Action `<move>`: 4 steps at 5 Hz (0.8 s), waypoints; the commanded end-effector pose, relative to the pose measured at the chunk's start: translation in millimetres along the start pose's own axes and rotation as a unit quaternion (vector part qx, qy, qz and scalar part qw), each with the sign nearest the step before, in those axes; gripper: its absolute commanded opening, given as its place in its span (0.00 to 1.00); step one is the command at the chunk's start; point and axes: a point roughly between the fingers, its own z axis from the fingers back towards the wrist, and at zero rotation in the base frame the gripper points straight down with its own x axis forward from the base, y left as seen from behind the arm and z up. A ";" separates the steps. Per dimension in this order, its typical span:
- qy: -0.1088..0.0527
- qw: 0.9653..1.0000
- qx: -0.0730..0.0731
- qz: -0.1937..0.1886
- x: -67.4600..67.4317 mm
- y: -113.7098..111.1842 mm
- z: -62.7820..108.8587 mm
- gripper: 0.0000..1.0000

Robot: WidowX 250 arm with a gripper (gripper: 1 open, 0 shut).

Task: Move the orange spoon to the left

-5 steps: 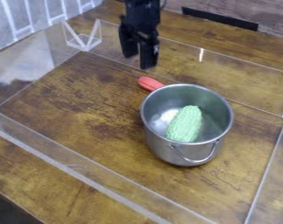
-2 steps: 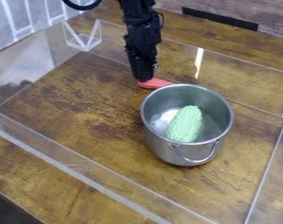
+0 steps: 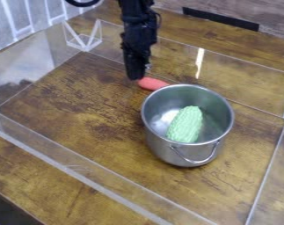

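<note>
The orange spoon (image 3: 154, 84) lies on the wooden table just left of the steel pot's rim. Only a short red-orange piece of it shows; its silver bowl is not visible. My gripper (image 3: 134, 76) points straight down over the spoon's left end. Its dark fingers are together, with the tips down at the table where the spoon's end meets them. The spoon still rests flat on the wood.
A steel pot (image 3: 214, 132) with a green knobbly object (image 3: 186, 124) inside stands right of the spoon, almost touching it. Clear plastic walls (image 3: 61, 154) fence the table on the front, left and back. Bare wood (image 3: 74, 97) stretches to the left of the gripper.
The gripper came down from above the table onto the spoon's left end and its fingers went from wide apart to together. The spoon, pot and green object kept their places.
</note>
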 end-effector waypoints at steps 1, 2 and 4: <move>-0.022 0.999 0.043 -0.006 7.9 6.6 54.9 0.00; -0.020 0.999 0.045 0.013 11.0 5.9 57.4 0.00; -0.019 0.999 0.037 -0.008 17.3 0.6 57.4 0.00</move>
